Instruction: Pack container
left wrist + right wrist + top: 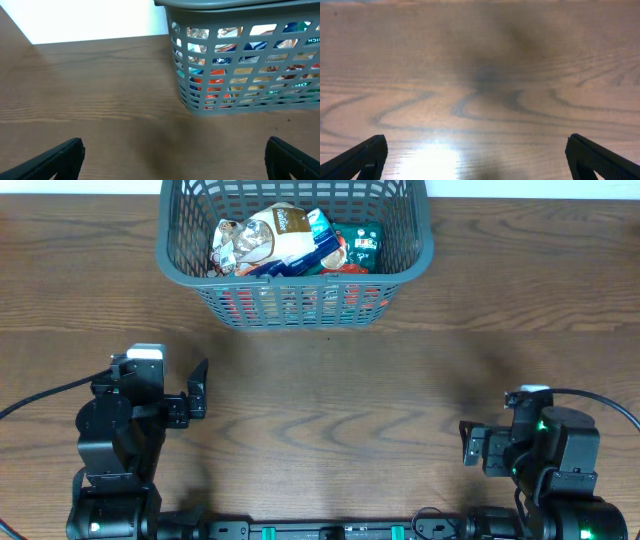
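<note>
The dark grey slatted container [180, 265] stands at the table's far edge, middle. It holds several grocery packets: a brown and white bag [265, 238], a blue and white packet [322, 242] and a green packet [364, 246]. It also shows in the left wrist view [250, 107], packets visible through its slats. My left gripper [198, 388] is open and empty at the near left, well short of the container. My right gripper [466, 443] is open and empty at the near right, over bare wood [480, 100].
The wooden table [330, 390] stretches between the arms and the container. Cables run from both arm bases at the front corners. A white wall edge [90, 20] lies beyond the table's far side.
</note>
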